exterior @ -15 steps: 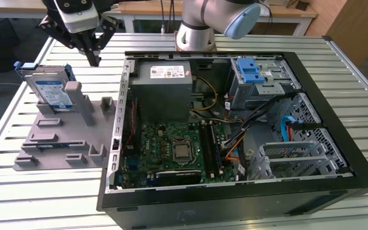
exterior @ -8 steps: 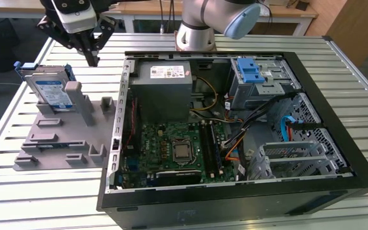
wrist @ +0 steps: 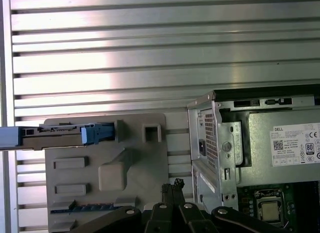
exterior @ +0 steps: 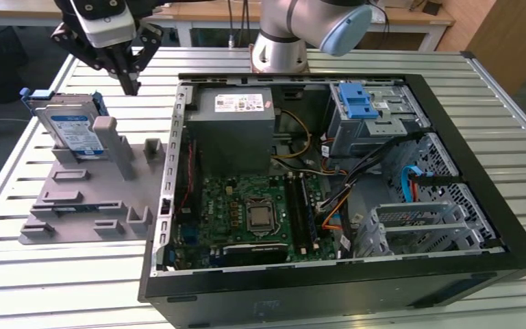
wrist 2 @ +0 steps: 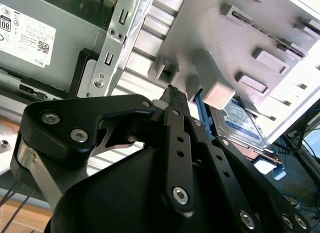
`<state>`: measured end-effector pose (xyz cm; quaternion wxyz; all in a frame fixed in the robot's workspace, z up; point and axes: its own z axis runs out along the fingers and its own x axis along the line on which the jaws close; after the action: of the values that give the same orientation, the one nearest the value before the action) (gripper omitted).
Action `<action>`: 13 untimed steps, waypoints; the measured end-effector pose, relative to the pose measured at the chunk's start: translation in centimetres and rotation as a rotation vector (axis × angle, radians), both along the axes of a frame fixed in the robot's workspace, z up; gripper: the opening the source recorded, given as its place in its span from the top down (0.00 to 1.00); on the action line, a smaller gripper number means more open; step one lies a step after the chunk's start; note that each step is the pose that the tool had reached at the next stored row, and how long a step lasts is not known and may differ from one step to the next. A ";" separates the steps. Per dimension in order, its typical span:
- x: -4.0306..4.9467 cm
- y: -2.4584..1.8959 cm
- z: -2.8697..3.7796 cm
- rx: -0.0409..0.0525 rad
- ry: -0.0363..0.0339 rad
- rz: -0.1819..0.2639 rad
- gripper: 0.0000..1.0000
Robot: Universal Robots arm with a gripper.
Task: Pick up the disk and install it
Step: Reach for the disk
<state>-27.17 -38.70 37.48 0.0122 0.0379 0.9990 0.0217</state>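
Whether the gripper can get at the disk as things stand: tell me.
Probably yes. The gripper hangs above and beside the disk, which stands on edge in the grey holder with its top edge bare. Nothing lies between them, but the jaws are shut and would have to open.

The silver disk (exterior: 71, 129) is standing on its edge in the grey holder (exterior: 85, 205). A blue frame (wrist: 97, 133) is hugging it, and its white-and-blue label (exterior: 74, 133) is showing.
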 end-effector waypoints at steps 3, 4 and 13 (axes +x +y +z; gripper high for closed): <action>-0.14 0.01 0.00 0.0000 0.0000 0.000 0.89; -0.21 0.01 0.00 -0.0001 0.0001 0.000 0.89; -0.57 0.02 -0.02 0.0000 0.0004 0.000 0.89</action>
<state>-27.74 -38.68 37.46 0.0120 0.0379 0.9990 0.0217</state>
